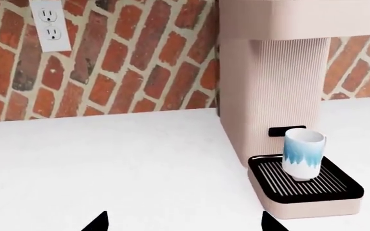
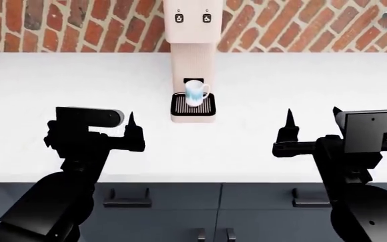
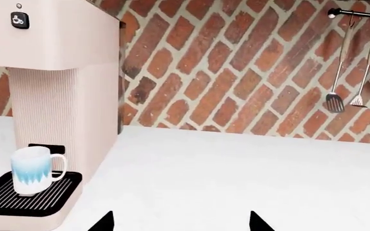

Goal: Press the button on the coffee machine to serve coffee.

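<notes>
The coffee machine (image 2: 193, 45) stands at the back of the white counter (image 2: 59, 80) against the brick wall (image 2: 66, 22) in your head view, its two black cup-icon buttons (image 2: 193, 18) side by side on the upper face. A white-and-blue mug (image 2: 195, 93) sits on the black slatted drip tray (image 2: 193, 105) below. Your left gripper (image 2: 131, 131) and right gripper (image 2: 311, 126) both hover over the counter's front part, well apart from the machine, one to each side.

In your left wrist view, the ribbed column rises behind the mug, and a wall outlet (image 1: 51, 24) shows on the brick. Two dark fingertips (image 1: 98, 222) sit wide apart, so the jaws are spread.

In your right wrist view, one button shows on the machine's face, and utensils (image 3: 346, 91) hang from a rail. The fingertips (image 3: 104, 222) here also stand wide apart.
</notes>
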Tool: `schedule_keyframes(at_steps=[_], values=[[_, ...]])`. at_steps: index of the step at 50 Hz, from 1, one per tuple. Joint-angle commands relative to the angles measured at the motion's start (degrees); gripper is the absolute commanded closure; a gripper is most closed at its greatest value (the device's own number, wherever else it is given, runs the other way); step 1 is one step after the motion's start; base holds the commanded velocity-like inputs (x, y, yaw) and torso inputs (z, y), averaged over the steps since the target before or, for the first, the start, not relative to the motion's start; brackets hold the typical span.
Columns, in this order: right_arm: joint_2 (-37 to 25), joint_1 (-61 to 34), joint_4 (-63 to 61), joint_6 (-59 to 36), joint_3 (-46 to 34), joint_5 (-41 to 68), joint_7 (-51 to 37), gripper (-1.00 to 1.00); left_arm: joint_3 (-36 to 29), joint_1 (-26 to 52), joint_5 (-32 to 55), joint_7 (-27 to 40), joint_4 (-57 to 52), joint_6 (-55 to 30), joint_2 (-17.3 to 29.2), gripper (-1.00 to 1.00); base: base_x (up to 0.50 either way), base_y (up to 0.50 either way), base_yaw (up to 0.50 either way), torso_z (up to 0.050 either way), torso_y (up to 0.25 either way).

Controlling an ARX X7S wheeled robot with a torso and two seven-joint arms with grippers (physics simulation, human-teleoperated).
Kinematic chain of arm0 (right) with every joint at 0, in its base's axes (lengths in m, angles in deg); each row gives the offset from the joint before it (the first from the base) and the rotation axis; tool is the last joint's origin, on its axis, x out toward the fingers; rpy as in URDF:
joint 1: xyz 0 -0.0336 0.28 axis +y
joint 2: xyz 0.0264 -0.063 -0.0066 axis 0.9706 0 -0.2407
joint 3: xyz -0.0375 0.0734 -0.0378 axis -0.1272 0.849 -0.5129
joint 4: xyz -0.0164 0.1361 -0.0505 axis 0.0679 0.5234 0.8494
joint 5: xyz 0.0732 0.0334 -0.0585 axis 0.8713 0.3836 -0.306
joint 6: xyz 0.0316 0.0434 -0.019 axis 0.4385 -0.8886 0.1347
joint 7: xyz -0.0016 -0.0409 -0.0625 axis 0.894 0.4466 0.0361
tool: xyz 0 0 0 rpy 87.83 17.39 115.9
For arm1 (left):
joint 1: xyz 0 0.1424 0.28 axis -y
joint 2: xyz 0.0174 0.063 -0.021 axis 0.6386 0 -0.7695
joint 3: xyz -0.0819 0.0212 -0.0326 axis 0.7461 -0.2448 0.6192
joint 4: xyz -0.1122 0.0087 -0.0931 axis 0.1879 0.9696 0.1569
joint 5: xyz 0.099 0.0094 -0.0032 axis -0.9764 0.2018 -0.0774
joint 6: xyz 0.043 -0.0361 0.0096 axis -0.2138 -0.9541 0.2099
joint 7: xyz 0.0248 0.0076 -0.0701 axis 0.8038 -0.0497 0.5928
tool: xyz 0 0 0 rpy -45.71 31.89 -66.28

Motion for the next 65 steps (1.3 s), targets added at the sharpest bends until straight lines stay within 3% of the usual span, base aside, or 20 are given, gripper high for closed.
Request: schedule_keyframes(at_steps=[1, 20, 65], values=[[-0.27, -0.1, -0.16, 0.54, 0.33, 0.39, 0.2, -1.0, -0.35, -0.27, 0.07, -0.04, 0.6, 0.6, 0.05, -1.0, 0.35, 0.0, 0.0, 0.0, 0.0], [-0.8, 0.64, -0.09, -0.19, -0.73, -0.42, -1.03, -1.0, 0.61, -0.59, 0.75, 0.06, 1.45, 1.54, 0.3, -1.0, 0.34, 0.05, 0.0, 0.0, 0.0], [-1.3, 2.6, -0.25, 1.38, 0.08, 0.41, -1.27, -1.0, 0.11, -1.68, 1.34, 0.68, 1.5, 2.54, 0.85, -1.0, 0.13, 0.02, 0.0, 0.0, 0.0]])
